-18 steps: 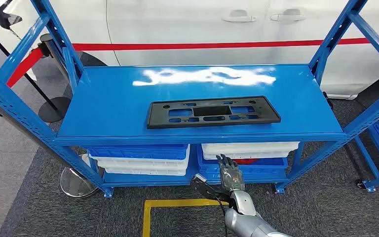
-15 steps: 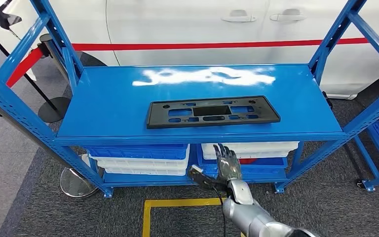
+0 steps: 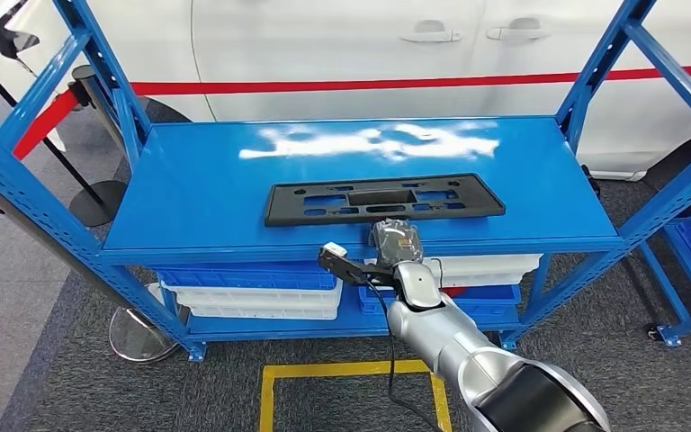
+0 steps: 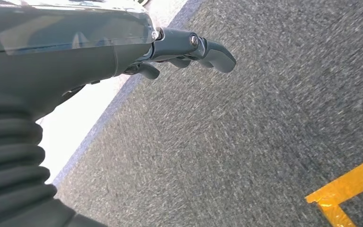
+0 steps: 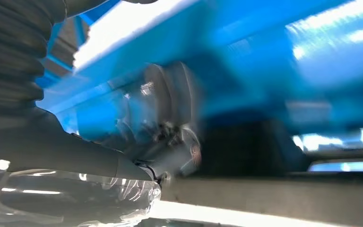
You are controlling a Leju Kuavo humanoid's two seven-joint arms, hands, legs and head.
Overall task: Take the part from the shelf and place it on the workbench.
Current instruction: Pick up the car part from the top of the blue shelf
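Right hand (image 3: 394, 239), grip unreadable through blur, is hovering at the blue metal shelf's (image 3: 189, 193) front edge near the flat black slotted plastic panel (image 3: 383, 199) lying centre-frame, which is looking light, stiff, best grasped along its near long rim.

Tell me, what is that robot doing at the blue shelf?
The robot is reaching its right hand up toward a long black plastic part lying flat on the top of the blue shelf. The hand is at the shelf's front edge and holds nothing. Its left hand hangs over the grey carpet, holding nothing.
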